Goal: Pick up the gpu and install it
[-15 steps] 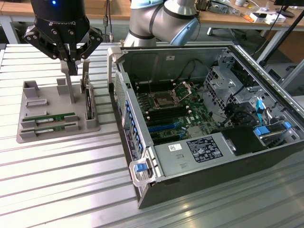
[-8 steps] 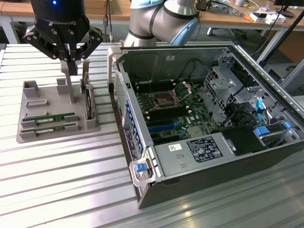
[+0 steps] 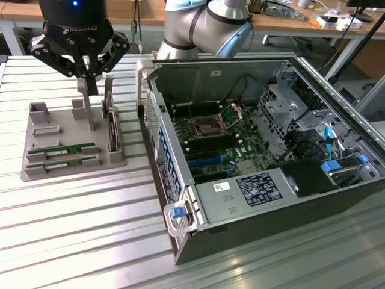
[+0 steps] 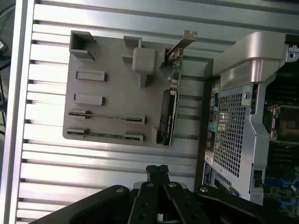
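The gpu [image 3: 65, 149] is an upright dark card with a metal bracket. A thin green stick with a white label lies in a slot of the grey tray [image 3: 63, 129], and a second stick like it [image 3: 63, 161] lies just in front. In the wrist view both show edge-on, the green stick and its twin [image 4: 105, 135], on the tray [image 4: 117, 84]. My gripper [image 3: 89, 84] hangs above the tray's far part, shut with nothing in it. From the wrist view its fingertips [image 4: 156, 170] meet over the bare table beside the tray.
The gpu stands in the tray's side nearest the case. The open computer case [image 3: 283, 198] fills the exterior view's right, motherboard [image 3: 210, 135] exposed. The slatted metal table [image 3: 90, 229] extends in front.
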You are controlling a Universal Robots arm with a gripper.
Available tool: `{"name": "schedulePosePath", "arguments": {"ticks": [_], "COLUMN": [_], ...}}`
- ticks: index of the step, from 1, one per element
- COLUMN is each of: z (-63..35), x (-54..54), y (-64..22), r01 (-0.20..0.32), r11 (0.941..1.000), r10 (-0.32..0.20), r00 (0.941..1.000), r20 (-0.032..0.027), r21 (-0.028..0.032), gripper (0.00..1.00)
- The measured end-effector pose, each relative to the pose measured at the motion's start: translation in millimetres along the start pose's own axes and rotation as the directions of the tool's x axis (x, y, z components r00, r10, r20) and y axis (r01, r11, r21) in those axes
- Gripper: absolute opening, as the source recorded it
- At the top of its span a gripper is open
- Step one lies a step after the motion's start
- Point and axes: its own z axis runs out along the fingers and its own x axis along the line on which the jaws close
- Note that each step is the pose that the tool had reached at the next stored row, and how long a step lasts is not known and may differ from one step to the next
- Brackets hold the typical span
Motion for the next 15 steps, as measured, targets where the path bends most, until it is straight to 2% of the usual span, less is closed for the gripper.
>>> {"name": "schedulePosePath", "arguments": {"ticks": [3, 9, 11, 14, 15], "z": [0.0, 0.0, 0.0, 0.0, 0.0], "x": [0.0, 0.0, 0.0, 0.0, 0.0], "y": [0.0, 0.0, 0.0, 0.0, 0.0], "r01": [0.065, 0.149, 0.201, 0.242, 0.262], "r11": [0.9979, 0.9888, 0.9797, 0.9702, 0.9651], "r10": [-0.065, -0.149, -0.201, -0.242, -0.262], "r00": [0.9979, 0.9887, 0.9796, 0.9702, 0.9651], "r20": [-0.0028, -0.0063, -0.0084, -0.0099, -0.0108], "r21": [-0.0017, -0.0042, -0.0058, -0.0073, -0.0079], "gripper": [0.1, 0.1, 0.1, 0.1, 0.1]}}
